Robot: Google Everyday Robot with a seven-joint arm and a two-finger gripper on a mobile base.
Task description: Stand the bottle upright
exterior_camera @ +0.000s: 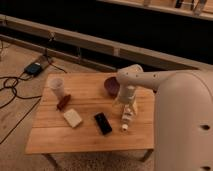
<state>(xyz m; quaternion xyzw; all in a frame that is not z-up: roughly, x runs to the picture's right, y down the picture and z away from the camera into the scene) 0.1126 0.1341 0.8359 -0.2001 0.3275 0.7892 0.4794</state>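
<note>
1. While the bottle lies on its side near the right edge of the wooden table, white cap pointing to the front edge, the gripper hangs just over its far end. Its jaws are spread wide and hold nothing.
2. The clear plastic body looks smooth and round, so an off-centre pinch could squirt it sideways and roll it off the right edge.
3. Being light and narrow-based, it may topple if let go while tilted.
4. A swinging bottle could strike the flat, glossy black phone just to its left, or the rounded dark-red bowl behind the gripper.
5. The tabletop is pale, matte planking, which gives little grip against sliding.
</note>
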